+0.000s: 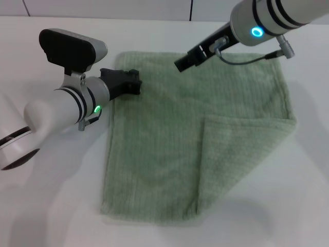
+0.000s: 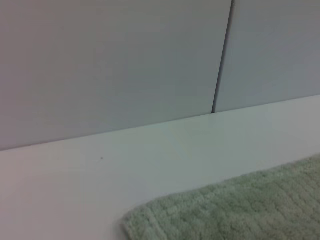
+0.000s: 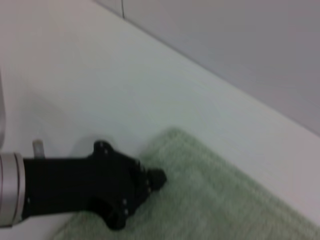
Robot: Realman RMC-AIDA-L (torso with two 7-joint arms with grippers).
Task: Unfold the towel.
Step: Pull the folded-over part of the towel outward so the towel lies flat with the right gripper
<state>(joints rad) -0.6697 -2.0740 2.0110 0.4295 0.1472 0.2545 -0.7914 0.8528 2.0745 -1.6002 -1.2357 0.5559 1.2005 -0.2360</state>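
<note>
The left gripper (image 1: 134, 82) sits low over the towel (image 1: 169, 144) at its far left edge, apparently touching the cloth; its jaws are together. The right gripper (image 1: 186, 60) hovers above the towel's far edge, jaw state unclear. The towel lies flat at the middle of the white worktop (image 1: 46, 206), its near right corner folded inward as a second layer.

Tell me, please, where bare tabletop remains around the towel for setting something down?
Bare table lies right of the towel, in front of it, and behind it by the wall. It is crowded at the towel's far-left corner, around the left gripper.
</note>
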